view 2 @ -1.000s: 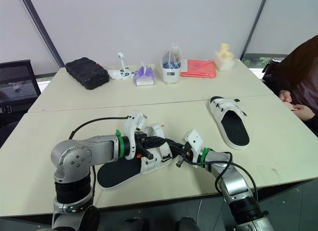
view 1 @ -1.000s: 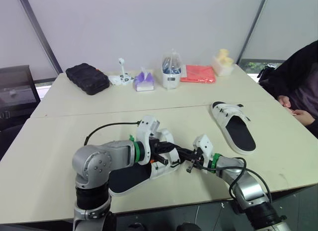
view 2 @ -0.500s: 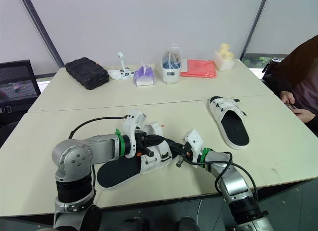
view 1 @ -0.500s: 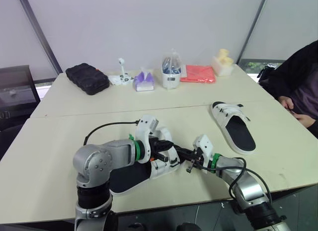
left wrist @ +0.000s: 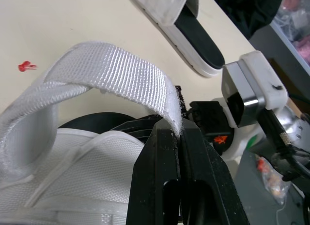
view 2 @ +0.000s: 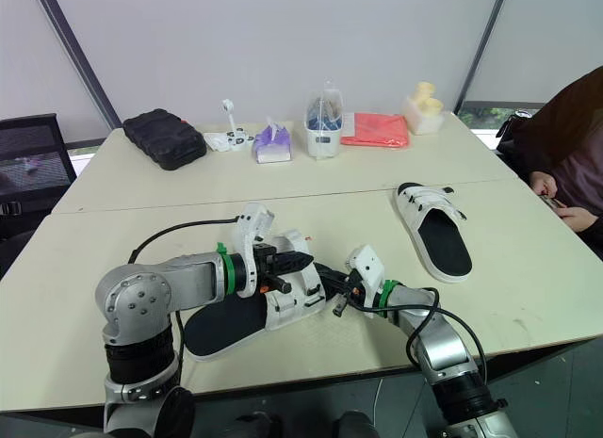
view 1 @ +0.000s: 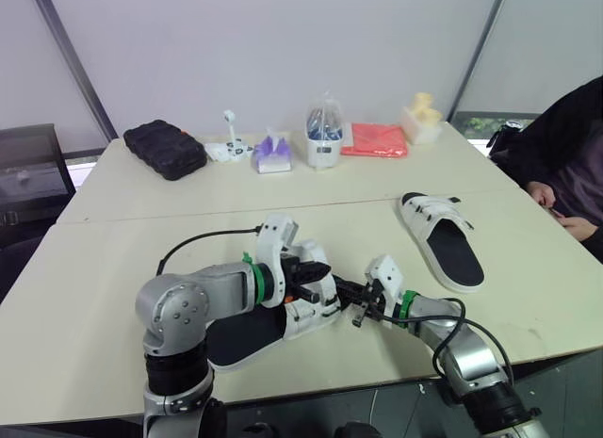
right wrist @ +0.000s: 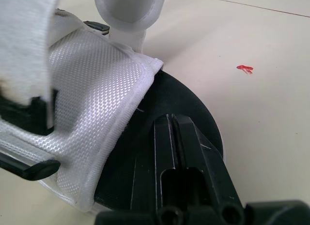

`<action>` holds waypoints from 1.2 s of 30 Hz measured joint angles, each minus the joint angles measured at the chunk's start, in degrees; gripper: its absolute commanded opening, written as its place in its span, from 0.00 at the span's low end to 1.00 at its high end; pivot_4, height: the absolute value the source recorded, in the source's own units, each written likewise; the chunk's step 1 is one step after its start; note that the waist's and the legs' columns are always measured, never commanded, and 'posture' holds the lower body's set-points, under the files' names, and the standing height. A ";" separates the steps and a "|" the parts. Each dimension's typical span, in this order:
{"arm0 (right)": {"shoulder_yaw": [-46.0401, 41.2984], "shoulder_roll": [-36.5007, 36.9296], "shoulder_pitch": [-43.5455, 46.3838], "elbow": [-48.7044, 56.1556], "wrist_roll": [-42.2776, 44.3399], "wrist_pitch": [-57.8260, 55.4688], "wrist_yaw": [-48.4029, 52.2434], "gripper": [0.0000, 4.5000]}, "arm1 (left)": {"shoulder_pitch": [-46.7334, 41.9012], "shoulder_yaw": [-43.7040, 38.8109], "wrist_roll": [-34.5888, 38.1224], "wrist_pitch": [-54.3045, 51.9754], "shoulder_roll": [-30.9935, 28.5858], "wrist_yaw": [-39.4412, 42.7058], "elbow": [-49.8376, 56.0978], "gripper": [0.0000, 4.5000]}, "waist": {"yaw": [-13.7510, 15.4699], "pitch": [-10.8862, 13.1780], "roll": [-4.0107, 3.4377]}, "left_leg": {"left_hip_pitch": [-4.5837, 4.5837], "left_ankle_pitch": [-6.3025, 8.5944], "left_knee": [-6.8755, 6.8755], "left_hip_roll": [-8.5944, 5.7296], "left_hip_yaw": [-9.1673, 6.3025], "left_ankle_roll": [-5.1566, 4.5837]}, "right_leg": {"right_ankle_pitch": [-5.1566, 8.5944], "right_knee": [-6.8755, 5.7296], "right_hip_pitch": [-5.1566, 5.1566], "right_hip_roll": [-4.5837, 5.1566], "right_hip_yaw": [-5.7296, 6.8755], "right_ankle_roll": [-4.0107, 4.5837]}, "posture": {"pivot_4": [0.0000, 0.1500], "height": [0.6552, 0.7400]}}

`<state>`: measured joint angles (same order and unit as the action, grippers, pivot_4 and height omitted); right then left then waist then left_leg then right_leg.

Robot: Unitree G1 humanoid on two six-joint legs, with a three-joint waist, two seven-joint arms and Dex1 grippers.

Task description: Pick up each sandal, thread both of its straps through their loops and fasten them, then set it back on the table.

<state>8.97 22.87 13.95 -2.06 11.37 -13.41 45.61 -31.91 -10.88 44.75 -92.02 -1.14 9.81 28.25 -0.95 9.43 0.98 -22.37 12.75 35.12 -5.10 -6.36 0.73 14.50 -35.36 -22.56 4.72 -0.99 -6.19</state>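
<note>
Left gripper point(left wrist: 178, 133) pinched tight on white woven strap point(left wrist: 111, 70) of black-soled white sandal point(view 1: 247, 332) at near edge of cream table point(view 1: 113, 240); right gripper point(right wrist: 172, 119) closed, empty, against its sole. Strap likely unfastened; second sandal point(view 1: 443, 238) well apart, seemingly done

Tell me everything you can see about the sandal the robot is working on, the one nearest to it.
The near sandal is a slide with a black footbed and a white woven-fabric upper. Its heel end lies on the table. One white webbing strap arcs up loose, its end pinched in the shut left pincer. The right pincer, shut, sits over the black footbed beside the upper.
</note>
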 measured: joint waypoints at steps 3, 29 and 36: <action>0.00 0.00 -0.06 0.02 -0.02 0.06 -0.02 0.00 | 0.41 0.10 1.69 0.00 -0.06 -0.55 -0.02 0.01 | 0.01 0.00 0.00 | 0.00 0.00 0.00 0.00 0.00 0.00 | 0.00 0.00 0.00 0.00 0.00 0.00 | 1.00 1.00; 0.00 -0.31 -0.08 -0.02 -0.07 0.11 -0.17 0.00 | 1.47 3.22 7.16 0.08 -4.12 -5.23 -0.55 0.01 | 0.02 -0.01 -0.01 | 0.00 0.00 0.00 0.01 0.00 0.01 | 0.02 0.00 -0.01 -0.01 -0.01 0.07 | 1.00 1.00; -0.01 -0.35 -0.12 0.00 -0.08 0.11 -0.25 0.00 | 0.82 4.56 5.70 0.10 -4.39 -5.41 -0.71 0.01 | 0.04 -0.01 -0.01 | 0.00 0.01 0.00 0.01 0.00 0.02 | 0.06 0.00 0.00 -0.01 -0.01 0.14 | 1.00 1.00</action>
<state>8.97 22.52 13.84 -2.07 11.29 -13.30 45.36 -31.09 -6.32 50.46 -91.92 -5.53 4.40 27.54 -0.91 9.43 0.97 -22.36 12.75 35.12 -5.09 -6.36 0.75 14.57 -35.36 -22.56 4.72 -1.00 -6.05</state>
